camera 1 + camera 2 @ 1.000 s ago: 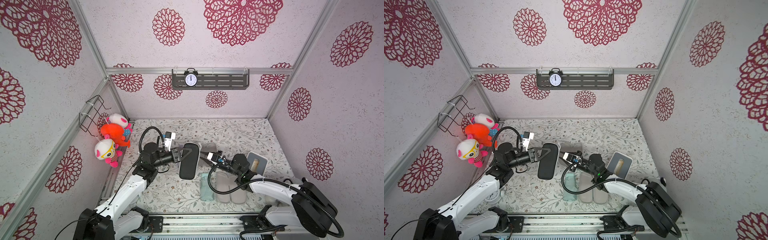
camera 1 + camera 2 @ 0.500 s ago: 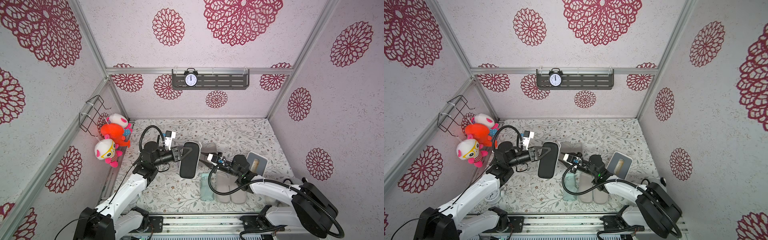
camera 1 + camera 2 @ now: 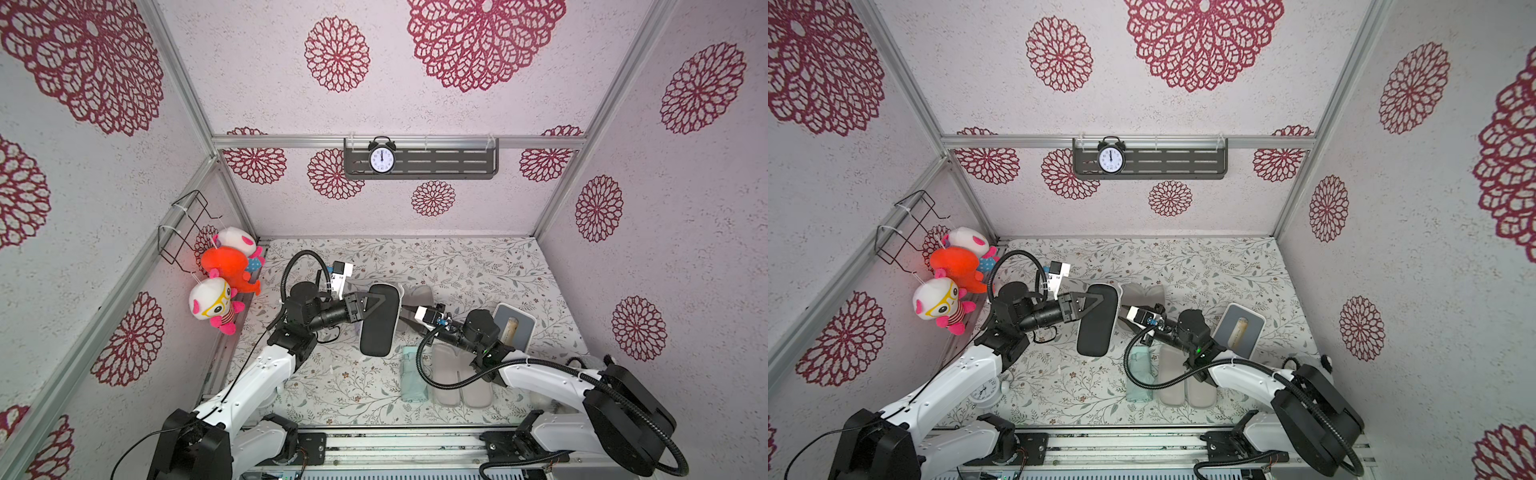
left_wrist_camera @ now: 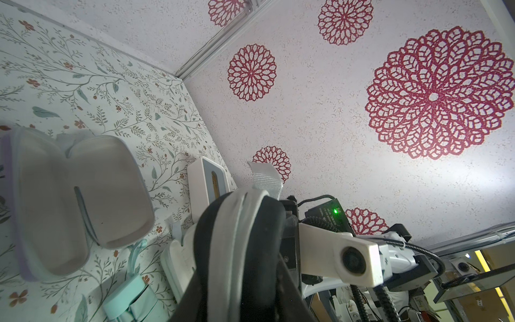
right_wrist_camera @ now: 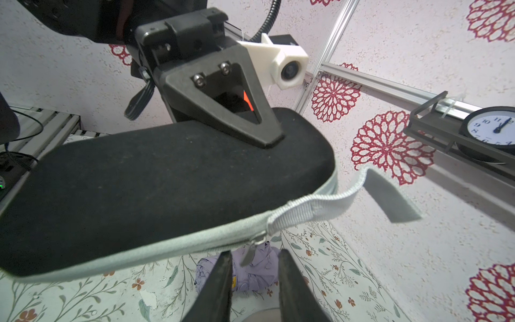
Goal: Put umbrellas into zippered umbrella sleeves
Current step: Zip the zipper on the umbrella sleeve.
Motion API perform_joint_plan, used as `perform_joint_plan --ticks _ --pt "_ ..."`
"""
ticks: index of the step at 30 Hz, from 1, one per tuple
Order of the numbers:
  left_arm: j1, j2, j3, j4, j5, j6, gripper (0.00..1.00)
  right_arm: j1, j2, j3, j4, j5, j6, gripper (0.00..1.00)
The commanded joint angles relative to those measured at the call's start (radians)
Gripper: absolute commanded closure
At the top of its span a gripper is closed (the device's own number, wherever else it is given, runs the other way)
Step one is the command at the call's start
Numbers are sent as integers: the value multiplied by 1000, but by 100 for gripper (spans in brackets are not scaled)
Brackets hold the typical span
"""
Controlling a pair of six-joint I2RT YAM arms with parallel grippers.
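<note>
**Holding the black sleeve aloft, right tool poised at its zip**

Three plush toys (image 3: 220,286) hang on the left wall below a wire basket (image 3: 187,226); just beside them the left arm (image 3: 266,365) rises from the near edge of the counter (image 3: 478,266), bends at the elbow and reaches level toward the middle; a small alarm clock (image 3: 984,392) stands under it. The left tool (image 3: 380,303) is pressed together on one end of the black sleeve (image 3: 376,332), one finger flat on the top shell, holding it clear of the counter; the grey zip looks done up along the edge that shows. On the back wall a black alarm clock (image 3: 381,160) sits on a dark shelf (image 3: 449,162).

Behind the lifted sleeve lies the lilac sleeve (image 3: 417,293), spread wide, pale lining up; the lilac umbrella (image 5: 262,278) lies on the counter beyond the right tool (image 5: 255,259). That tool's fingers stand spread with a narrow gap, pinching nothing; the zip pull (image 5: 249,252) dangles just off the fingertips, in line with the gap; a grey strap loop (image 5: 362,195) juts from the sleeve's end beside it.

Toward the front the mint green umbrella (image 3: 413,374) lies flat just beside a third sleeve (image 3: 461,382), which is open and partly hidden by the right arm (image 3: 540,374) and its black cable (image 3: 424,365); a white box (image 3: 505,309) leans tilted further right. The right arm stretches low from the near right corner, wrist aimed at the black sleeve's side.
</note>
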Motion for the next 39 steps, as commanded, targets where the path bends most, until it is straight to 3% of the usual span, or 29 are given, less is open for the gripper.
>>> perform_joint_plan --ticks 1,20,39 --pt "6 -2 33 69 25 -13 100 -3 -26 33 33 15 21 73" --pt "4 10 39 76 31 -27 100 -1 -31 33 34 15 -2 100" --pt "7 29 46 141 7 -66 100 12 -39 12 -114 -97 -54 100"
